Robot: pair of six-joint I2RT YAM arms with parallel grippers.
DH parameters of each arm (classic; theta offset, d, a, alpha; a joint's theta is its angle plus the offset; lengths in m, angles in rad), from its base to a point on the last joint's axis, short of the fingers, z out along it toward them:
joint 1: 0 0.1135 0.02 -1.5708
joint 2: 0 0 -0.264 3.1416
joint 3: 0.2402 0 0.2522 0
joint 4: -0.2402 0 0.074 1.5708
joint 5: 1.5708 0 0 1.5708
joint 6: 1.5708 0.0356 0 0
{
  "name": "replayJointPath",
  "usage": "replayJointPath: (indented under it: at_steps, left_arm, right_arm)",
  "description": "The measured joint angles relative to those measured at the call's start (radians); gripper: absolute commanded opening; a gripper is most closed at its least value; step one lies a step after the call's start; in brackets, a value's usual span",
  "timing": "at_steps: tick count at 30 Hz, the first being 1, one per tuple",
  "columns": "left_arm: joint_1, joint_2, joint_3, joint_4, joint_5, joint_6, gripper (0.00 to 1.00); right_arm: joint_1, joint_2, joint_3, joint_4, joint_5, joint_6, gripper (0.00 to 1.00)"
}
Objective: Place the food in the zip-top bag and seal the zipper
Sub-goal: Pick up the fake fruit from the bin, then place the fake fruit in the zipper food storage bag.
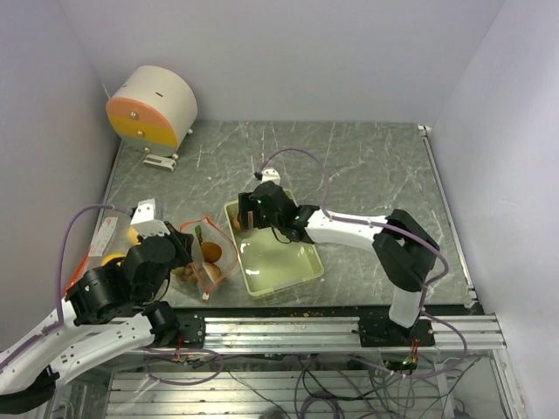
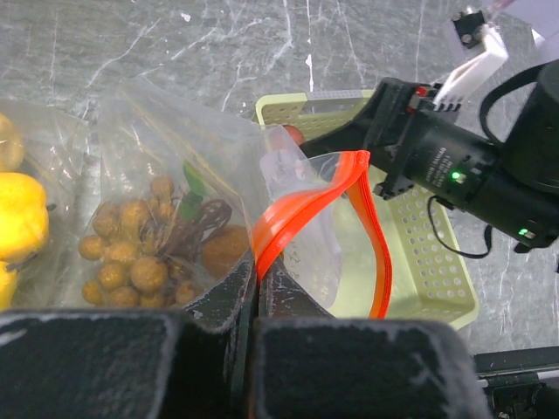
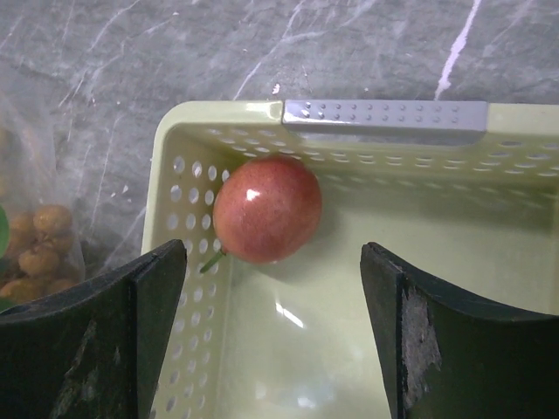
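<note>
The clear zip-top bag (image 1: 208, 258) with its orange zipper (image 2: 371, 227) lies left of the pale green tray (image 1: 288, 278). It holds a bunch of brown berries (image 2: 129, 260) and a round orange-brown fruit (image 2: 224, 250). My left gripper (image 2: 256, 284) is shut on the zipper's near edge, and the mouth gapes toward the tray (image 2: 437, 288). Yellow fruits (image 2: 22, 214) lie at the left behind clear plastic. The reddish apple (image 3: 266, 209) sits in the tray's far left corner (image 3: 175, 201). My right gripper (image 3: 273, 262) is open and empty just short of it, one finger on each side.
A white and orange cylinder (image 1: 153, 106) stands at the back left corner. The right arm (image 1: 349, 229) reaches across the tray from the right. White walls close in the marble table (image 1: 376, 166) on three sides. The tray holds nothing but the apple.
</note>
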Motion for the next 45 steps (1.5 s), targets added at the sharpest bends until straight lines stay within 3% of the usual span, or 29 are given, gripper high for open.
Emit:
replayJointPath:
  at_steps: [12,14,17,22,29,37,41,45]
  left_arm:
    - [0.000,-0.001,0.000,-0.003,0.002,0.000,0.07]
    - [0.000,-0.009,0.000,-0.004,0.003,0.000,0.07]
    - [0.000,-0.019,0.000,-0.005,0.008,0.000,0.07]
    - [0.000,-0.019,0.000,-0.013,0.012,-0.004,0.07]
    - [0.000,-0.020,0.000,-0.014,0.012,-0.008,0.07]
    - [0.000,-0.020,0.000,-0.014,0.013,-0.008,0.07]
    - [0.000,-0.019,0.000,-0.014,0.013,-0.008,0.07]
    - [0.000,-0.013,0.000,-0.014,0.013,-0.008,0.07]
  right_arm:
    - [0.000,0.181,0.064,0.055,0.008,0.048,0.76]
    - [-0.001,0.187,0.062,0.074,0.013,0.047,0.68]
    - [-0.001,0.209,0.061,0.107,0.015,0.037,0.44]
    - [-0.001,0.211,0.048,0.137,0.015,0.029,0.28]
    - [-0.001,0.098,-0.060,0.119,0.026,0.010,0.28]
    - [0.019,-0.360,-0.277,0.166,-0.150,-0.095,0.30]
    - [0.148,-0.507,-0.288,0.239,-0.311,-0.204,0.31]
    - [0.296,-0.475,-0.222,0.270,-0.420,-0.286,0.31]
